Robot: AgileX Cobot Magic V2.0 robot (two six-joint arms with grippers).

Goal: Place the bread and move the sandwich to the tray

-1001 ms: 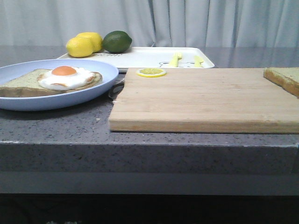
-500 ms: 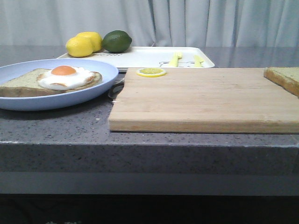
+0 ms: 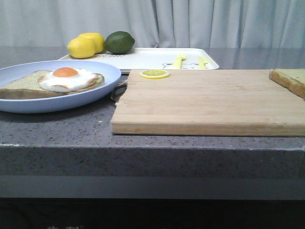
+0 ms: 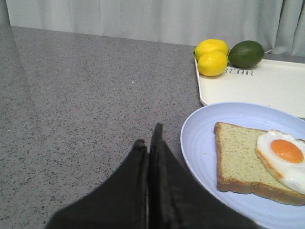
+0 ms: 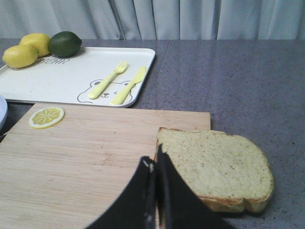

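**Both grippers closed and empty, bread on the board's far right corner**

The bread (image 5: 214,169) lies flat at the right end of the wooden cutting board (image 3: 205,98), its outer edge hanging past the board over the counter (image 3: 143,143); in the front view only its corner shows at the right edge of the frame. My right gripper (image 5: 156,164) sits at the bottom centre of its wrist picture, its fingers pressed together with no gap to speak of, holding nothing. The tips lie just at the near left edge of the slice; whether they touch it I cannot tell.

The open half of the sandwich (image 4: 257,160), one slice topped with the fried egg (image 3: 66,78), rests on the pale blue plate (image 3: 102,71) at the left of the front view. My left gripper (image 4: 150,143) is at the bottom centre of its wrist picture, fingers likewise shut tight and empty, over bare counter just beside the plate's rim.

The tray (image 3: 147,59) stands behind the board, upper centre in the front view. On it lie two lemons (image 3: 86,45) and an avocado (image 3: 119,42) at its left end, and a yellow fork (image 5: 108,80) and knife (image 5: 128,86) by the bear print. A lemon slice (image 3: 154,74) sits on the board's far left corner.
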